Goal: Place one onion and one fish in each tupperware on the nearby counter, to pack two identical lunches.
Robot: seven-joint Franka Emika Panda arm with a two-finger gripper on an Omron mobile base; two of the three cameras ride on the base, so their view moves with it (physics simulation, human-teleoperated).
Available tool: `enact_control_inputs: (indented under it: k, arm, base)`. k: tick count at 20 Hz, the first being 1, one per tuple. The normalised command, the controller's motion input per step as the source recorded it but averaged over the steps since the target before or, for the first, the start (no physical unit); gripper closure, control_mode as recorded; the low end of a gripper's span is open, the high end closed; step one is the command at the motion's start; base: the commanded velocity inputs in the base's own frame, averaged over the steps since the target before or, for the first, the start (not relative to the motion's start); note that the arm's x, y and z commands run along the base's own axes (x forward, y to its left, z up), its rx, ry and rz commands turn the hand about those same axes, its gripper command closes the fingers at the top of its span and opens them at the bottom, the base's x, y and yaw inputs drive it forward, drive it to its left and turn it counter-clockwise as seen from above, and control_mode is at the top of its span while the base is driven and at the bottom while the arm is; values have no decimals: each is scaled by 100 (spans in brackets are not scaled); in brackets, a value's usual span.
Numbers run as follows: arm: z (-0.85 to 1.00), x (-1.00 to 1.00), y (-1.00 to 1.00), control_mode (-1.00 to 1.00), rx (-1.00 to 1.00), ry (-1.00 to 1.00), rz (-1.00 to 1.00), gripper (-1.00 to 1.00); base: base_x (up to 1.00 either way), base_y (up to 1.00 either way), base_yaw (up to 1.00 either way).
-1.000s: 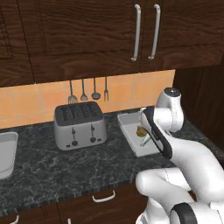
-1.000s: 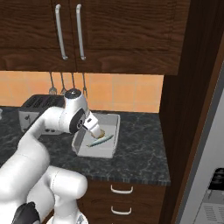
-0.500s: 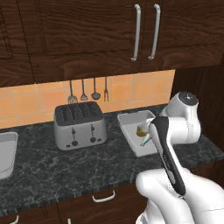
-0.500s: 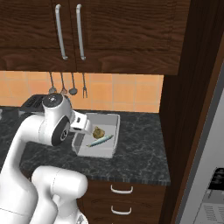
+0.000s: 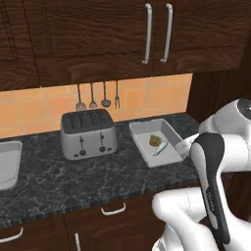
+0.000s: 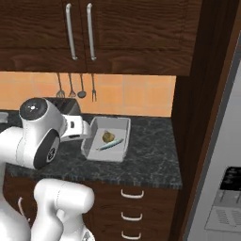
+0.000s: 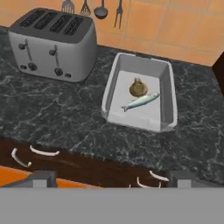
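Observation:
A grey tupperware point(image 5: 138, 142) point(image 6: 106, 156) point(image 7: 111, 89) stands on the black marbled counter point(image 5: 73, 176) point(image 6: 150, 160) point(image 7: 57, 113), right of the toaster. Inside it lie a brown onion point(image 5: 155, 140) point(image 6: 108, 137) point(image 7: 138, 88) and, just in front of it, a silver fish point(image 5: 161, 148) point(image 6: 110, 145) point(image 7: 141, 101). My gripper point(image 7: 113, 178) hangs back from the counter's front edge, above the cabinet fronts, well short of the tupperware. Its fingertips point(image 7: 41, 177) stand far apart with nothing between them.
A silver four-slot toaster point(image 5: 88, 133) point(image 7: 52, 43) stands left of the tupperware. Utensils point(image 5: 98, 95) hang on the orange tiled wall. A second grey tupperware is at the far left. A dark tall panel and a fridge point(image 6: 221, 164) close off the right end.
The arm has pulled back from over the tupperware toward the base, leaving the onion and fish lying in it. The gripper stays open.

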Motion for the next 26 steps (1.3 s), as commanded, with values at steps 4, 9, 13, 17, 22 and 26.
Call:
enact_control_inputs:
  k: [4,9,13,17,22,26]
  arm:
    - [0,0,0,100,0,0,0,-100]
    - [0,0,0,100,0,0,0,-100]
    - [0,0,0,100,0,0,0,-100]
    - [0,0,0,100,0,0,0,-100]
    - [0,0,0,100,0,0,0,-100]
    - [0,0,0,100,0,0,0,-100]
  base:
    - [-100,-15,-14]
    - [-71,-92,-31]
    - [-5,-100,-31]
    - [3,-100,-24]
    - [19,-100,-21]
    - [44,-96,-7]
